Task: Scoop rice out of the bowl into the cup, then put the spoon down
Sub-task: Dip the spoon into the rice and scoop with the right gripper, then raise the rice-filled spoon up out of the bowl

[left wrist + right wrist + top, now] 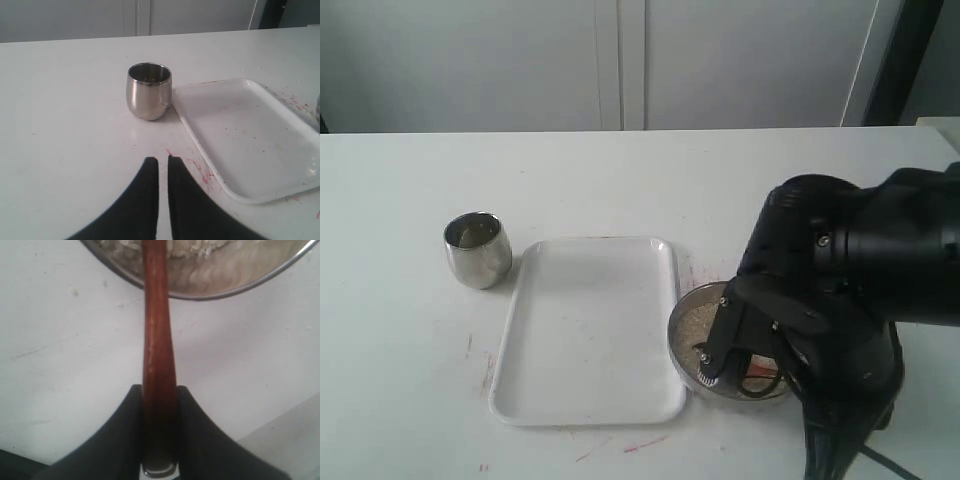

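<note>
Rice point(698, 320) sits in the bowl point(678, 362), near the front edge of the worktop, right of centre. Right gripper point(159, 390) is clamped on the slim handle of the spoon point(156, 330). The spoon head is over the rim and among the grains (how deep, I can't tell). Left gripper point(163, 161) is idle, fingers all but together, holding nothing, parked short of the cup point(477, 248). The cup stands toward the left edge, with the white tray point(590, 330) between it and the bowl.

Step in hand, as I read it: loading the spoon. I'd push the head under the grains, then level it before lifting, because a tilted head would spill over the tray on the long carry. Grip stays firm, since that handle could roll.
</note>
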